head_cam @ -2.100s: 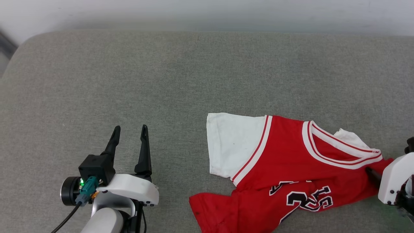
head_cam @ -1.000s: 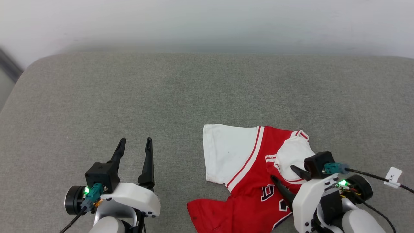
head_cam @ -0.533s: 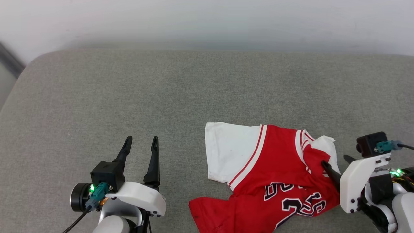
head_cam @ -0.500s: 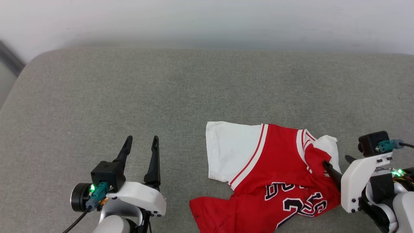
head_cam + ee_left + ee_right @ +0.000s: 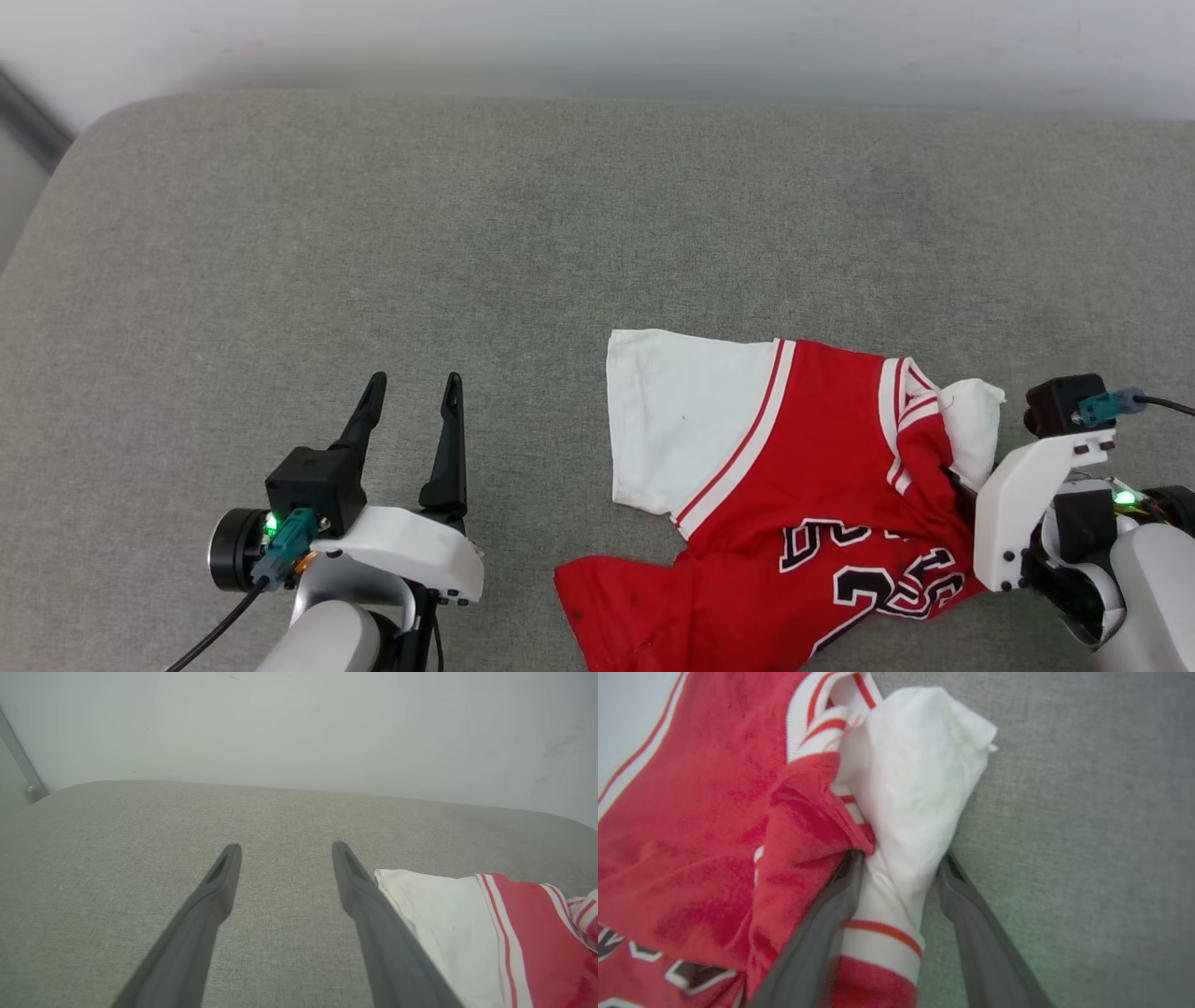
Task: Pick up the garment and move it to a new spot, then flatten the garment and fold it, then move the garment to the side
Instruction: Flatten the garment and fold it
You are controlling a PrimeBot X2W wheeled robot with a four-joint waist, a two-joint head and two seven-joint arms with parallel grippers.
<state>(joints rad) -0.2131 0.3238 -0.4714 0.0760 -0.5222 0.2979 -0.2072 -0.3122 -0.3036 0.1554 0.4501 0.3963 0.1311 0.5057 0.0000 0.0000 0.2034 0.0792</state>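
Garment point(image 5: 803, 448) crumpled at cushion point(image 5: 467, 233) front right | left gripper point(image 5: 414, 378) wide open, empty, over cushion front left | right gripper point(image 5: 901, 858) jaws wide astride bunched sleeve point(image 5: 920, 765), clamped or not I cannot tell | risk: I lift, loose sleeve slips out.

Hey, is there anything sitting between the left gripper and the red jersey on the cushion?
Nothing visible. Only bare grey cushion lies between the left gripper, which is open, and the white sleeve at the near edge of the garment. The right gripper has its fingers either side of the bunched sleeve.
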